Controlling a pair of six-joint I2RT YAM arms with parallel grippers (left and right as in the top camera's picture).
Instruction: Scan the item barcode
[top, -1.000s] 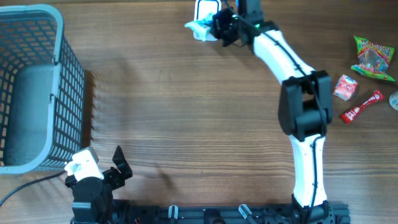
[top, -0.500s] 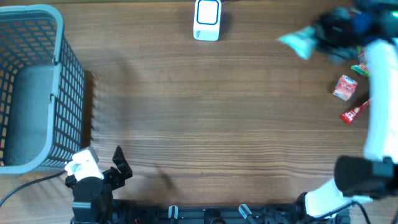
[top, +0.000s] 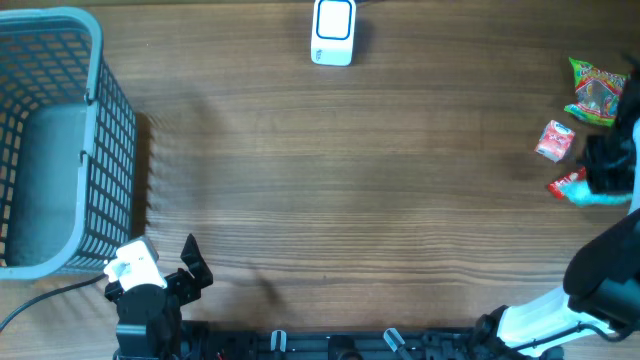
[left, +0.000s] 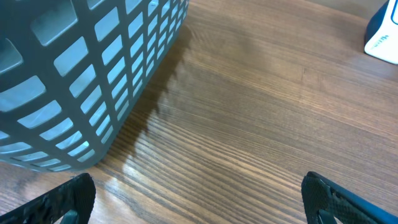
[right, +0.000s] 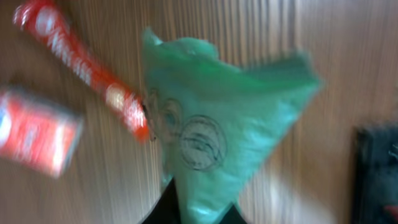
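Overhead view of a wood bench (top: 320, 180). Nearest, lower left of frame: left gripper (top: 192, 262), jaws wide apart, holding nothing, just beside a grey mesh basket (top: 118, 130). Its wrist view shows only basket wall and wood betw. the dark fingertips (left: 65, 200). Mid right edge: right gripper (top: 606, 168), well above the bench, w/ a green packet (top: 588, 197) at its tip. In the blurred right wrist view the packet's narrow end runs down into the dark gripper at frame bottom, so it looks pinched there, tho blur leaves that unsure. Packet is just beside a red stick pack (top: 565, 184) and near a small red box (top: 554, 140). A green candy bag (top: 600, 95) lies further up. Farthest, top centre: white-and-blue scanner (top: 333, 32), well apart from the packet. Progress, as a judgement: item is in grip but nowhere near the scanner, and no barcode shows. Can't tell if a scan is done; if not, packet still needs carrying to top centre, code facing the scanner.
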